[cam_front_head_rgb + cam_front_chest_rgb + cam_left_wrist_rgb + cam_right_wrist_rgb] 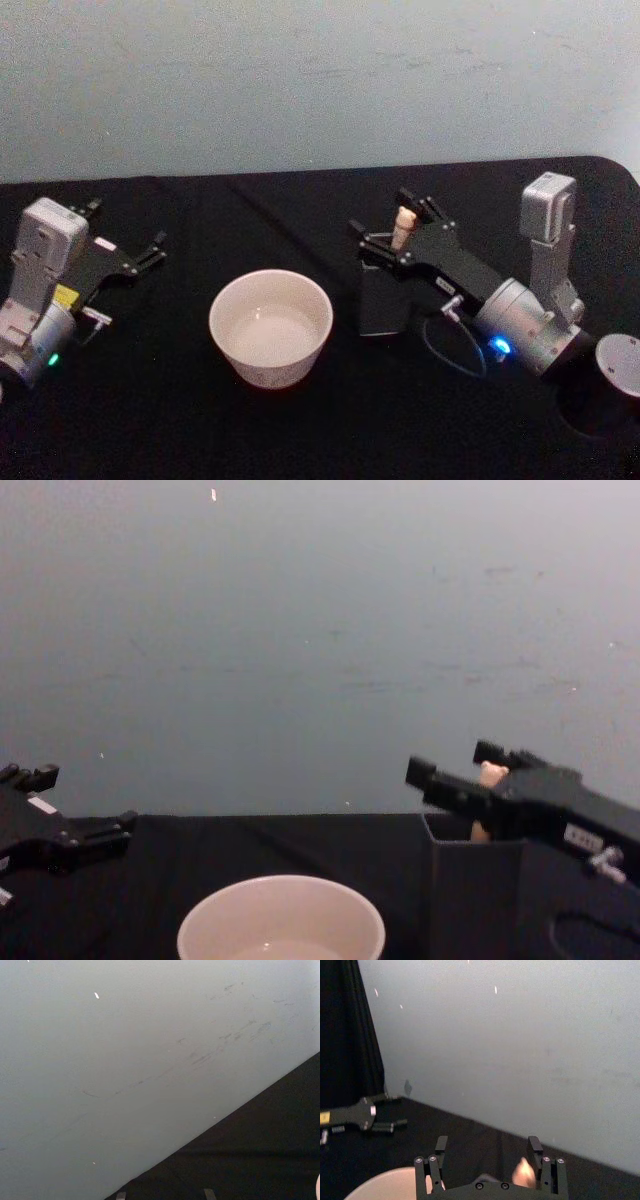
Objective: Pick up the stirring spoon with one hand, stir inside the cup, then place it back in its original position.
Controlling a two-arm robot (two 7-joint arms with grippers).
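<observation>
The stirring spoon (403,224) stands upright in a dark square holder (384,295), its cream bear-head top (524,1172) poking out. My right gripper (383,214) reaches over the holder, open, with the spoon's top between its fingers and close to one finger (535,1147). In the chest view the spoon (489,774) shows between the same jaws of the right gripper (455,762). The cream-white cup (270,325) sits on the black table left of the holder. My left gripper (125,234) rests open at the far left, apart from the cup.
A black cloth (300,430) covers the table, with a pale wall (320,80) behind it. A grey round cap (620,362) at the right edge is part of the right arm. A black cable (450,350) loops beside the holder.
</observation>
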